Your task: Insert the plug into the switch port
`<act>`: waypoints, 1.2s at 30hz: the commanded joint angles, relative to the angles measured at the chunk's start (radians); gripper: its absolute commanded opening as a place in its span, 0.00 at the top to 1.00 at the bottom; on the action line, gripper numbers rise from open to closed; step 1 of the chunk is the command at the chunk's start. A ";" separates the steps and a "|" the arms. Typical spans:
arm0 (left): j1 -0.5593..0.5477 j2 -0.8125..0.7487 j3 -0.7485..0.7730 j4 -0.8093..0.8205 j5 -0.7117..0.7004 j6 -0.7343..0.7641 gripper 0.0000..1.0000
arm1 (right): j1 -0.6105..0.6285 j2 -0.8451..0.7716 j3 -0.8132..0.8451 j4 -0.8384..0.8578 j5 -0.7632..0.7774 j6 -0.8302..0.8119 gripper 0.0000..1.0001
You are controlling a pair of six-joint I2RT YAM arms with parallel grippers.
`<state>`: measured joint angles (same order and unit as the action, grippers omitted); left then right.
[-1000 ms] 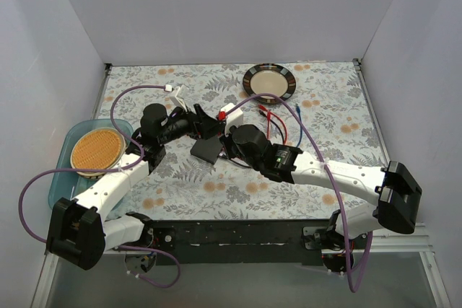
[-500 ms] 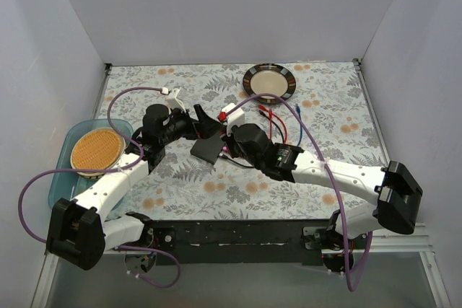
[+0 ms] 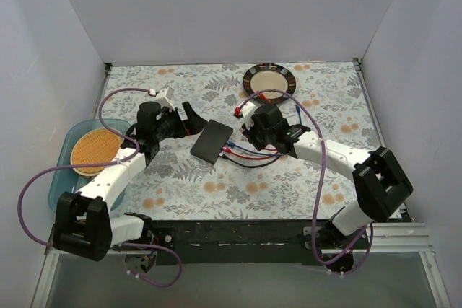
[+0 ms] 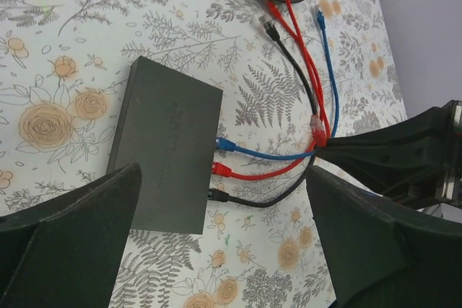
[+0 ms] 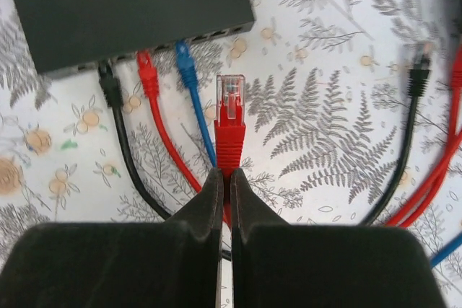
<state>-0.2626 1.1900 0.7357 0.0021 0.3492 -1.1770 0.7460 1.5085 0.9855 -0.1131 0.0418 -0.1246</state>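
The switch is a flat black box on the floral cloth, also in the left wrist view and the right wrist view. A black, a red and a blue plug sit in its port row; free ports lie beside them. My right gripper is shut on a red plug with a clear tip, which points at the port row a short way off. It stands right of the switch. My left gripper is open and empty, above the cloth just left of the switch.
A dark-rimmed plate lies at the back with red cable over it. Loose black, red and blue cable ends trail right of the switch. A blue tray holding an orange round thing stands at the left edge.
My right gripper has pulled back to the right, off the switch, which now shows whole. My left gripper has drawn back to the left and a little farther away.
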 commanded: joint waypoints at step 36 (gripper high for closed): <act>0.029 0.503 0.177 0.147 0.172 0.114 0.16 | -0.004 0.395 0.327 -0.237 -0.014 -0.302 0.99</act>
<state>-0.2382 1.6958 0.8700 0.1207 0.4831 -1.0889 0.7471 1.8759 1.2476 -0.3336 -0.0216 -0.4198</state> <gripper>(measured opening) 0.853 0.039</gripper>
